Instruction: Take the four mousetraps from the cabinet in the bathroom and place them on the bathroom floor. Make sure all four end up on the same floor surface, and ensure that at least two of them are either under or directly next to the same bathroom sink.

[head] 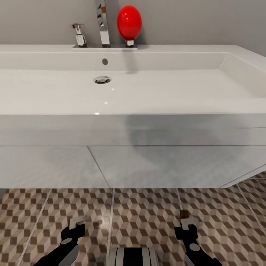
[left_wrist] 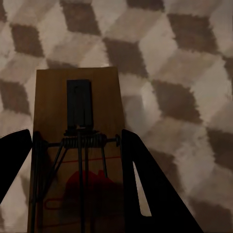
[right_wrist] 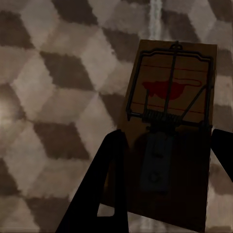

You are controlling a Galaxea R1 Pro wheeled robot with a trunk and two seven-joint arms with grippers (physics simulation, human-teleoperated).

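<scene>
Tiles of the bathroom floor (head: 147, 218) run under the bathroom sink (head: 133, 111) right in front of you, its chrome tap (head: 103, 23) and a red egg-shaped object (head: 129, 22) against the grey wall. Your left gripper (left_wrist: 73, 160) grips a mousetrap (left_wrist: 77, 145) between its fingers; your right gripper (right_wrist: 165, 160) grips a second mousetrap (right_wrist: 170, 121). From the head camera both traps are nearly hidden, edge-on at the fingertips. How close either trap hangs to the tiles, you cannot tell. Bare floor lies between the grippers and the vanity's lower edge.

Two brown mousetraps (left_wrist: 77, 145) (right_wrist: 170, 141) above cube-patterned floor (head: 147, 214)
</scene>
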